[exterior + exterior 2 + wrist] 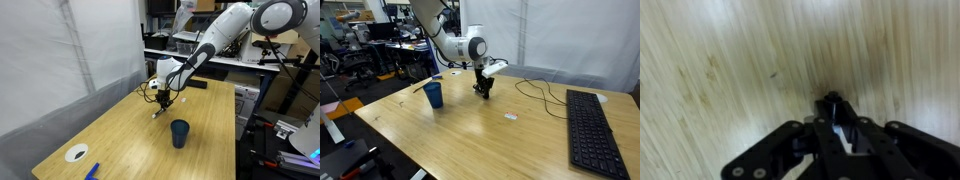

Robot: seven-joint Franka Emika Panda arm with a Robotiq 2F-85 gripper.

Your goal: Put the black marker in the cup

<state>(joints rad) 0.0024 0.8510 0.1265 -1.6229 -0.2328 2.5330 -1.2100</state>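
The gripper (163, 99) looks pinched shut on the black marker (830, 102), low over the worktop (120, 130), with the cup (179, 133) yet to be reached.

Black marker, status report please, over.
Gripper shut on the black marker, low over the table. Cup upright, off to the side, marker not in yet. Nothing between them.

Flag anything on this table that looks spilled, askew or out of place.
Nothing is spilled or broken. The cup stands upright. The one askew thing is the black marker, which seems to hang tilted from the pincer rather than straight down. A small white scrap lies loose on the bare wood.
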